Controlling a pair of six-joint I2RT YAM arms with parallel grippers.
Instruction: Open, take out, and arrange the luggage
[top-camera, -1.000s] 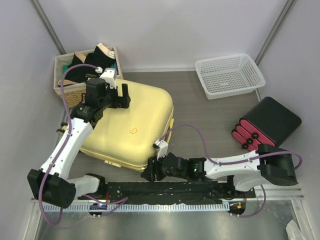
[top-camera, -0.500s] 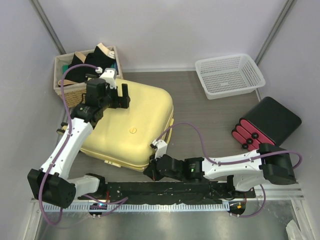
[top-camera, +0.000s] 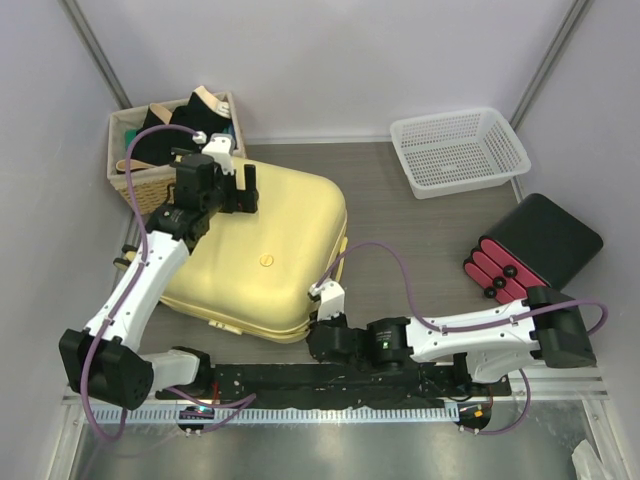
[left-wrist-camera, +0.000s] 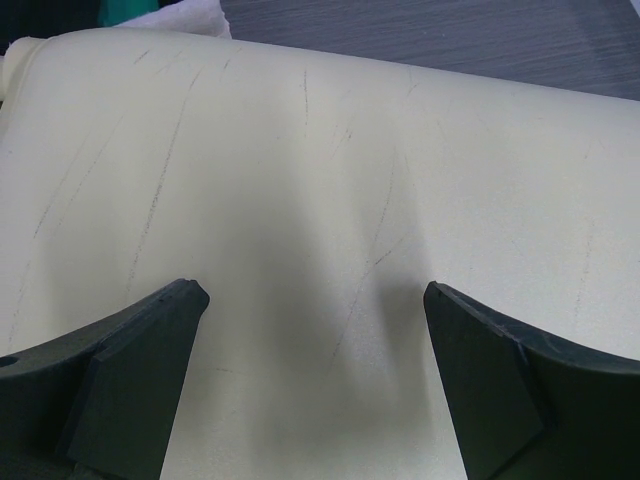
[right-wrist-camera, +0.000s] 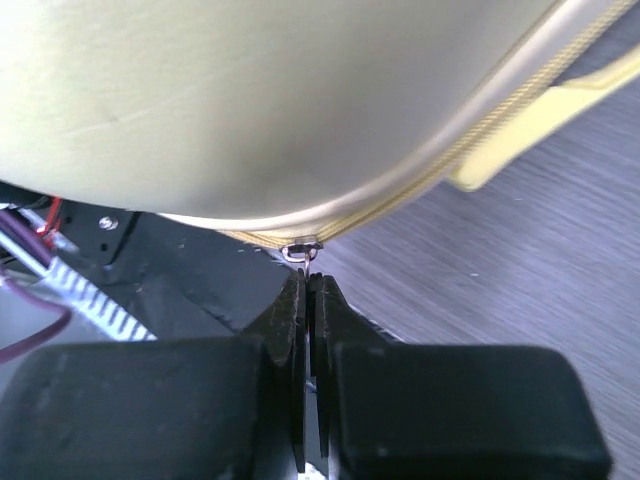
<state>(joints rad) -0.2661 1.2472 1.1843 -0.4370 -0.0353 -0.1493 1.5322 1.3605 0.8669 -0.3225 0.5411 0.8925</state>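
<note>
**Top view.** The luggage (top-camera: 262, 255) lies flat and closed on the table (top-camera: 400, 230), lid up. L gripper (top-camera: 247, 188) sits over the shell's far-left corner, fingers spread wide, nothing btwn them. Just beyond its wrist is a wicker basket (top-camera: 150, 175) w/ dark clothes. R gripper (top-camera: 313, 340) is at the near-right corner of the luggage, tips against the seam. Its finger state is not readable in this view. Well off behind the R forearm are a white mesh basket (top-camera: 460, 150) and a black box (top-camera: 545, 235) w/ red cylinders (top-camera: 490, 270).

**L wrist view.** L gripper (left-wrist-camera: 312, 292) has its fingers (left-wrist-camera: 130, 380) spread to full width, holding nothing. The luggage (left-wrist-camera: 350, 150) fills the area beneath and ahead of the tips, w/ faint scratches on the shell. Whether the tips contact the shell: cannot tell. Past the shell edge, ahead of the hand, are a strip of table (left-wrist-camera: 450, 40) and a scrap of white cloth (left-wrist-camera: 185, 15).

**R wrist view.** R gripper (right-wrist-camera: 307, 282) has its fingers pressed together, pinching the metal zip pull (right-wrist-camera: 300, 252) directly ahead of the tips. The pull hangs from the zip track (right-wrist-camera: 440, 160), which runs round the rounded corner of the luggage (right-wrist-camera: 250, 100) above and ahead of the hand. Ahead-right of the fingers, the pale-yellow side handle (right-wrist-camera: 560, 105) projects over the table (right-wrist-camera: 500, 270). To their left is a black base plate (right-wrist-camera: 190, 270).
</note>
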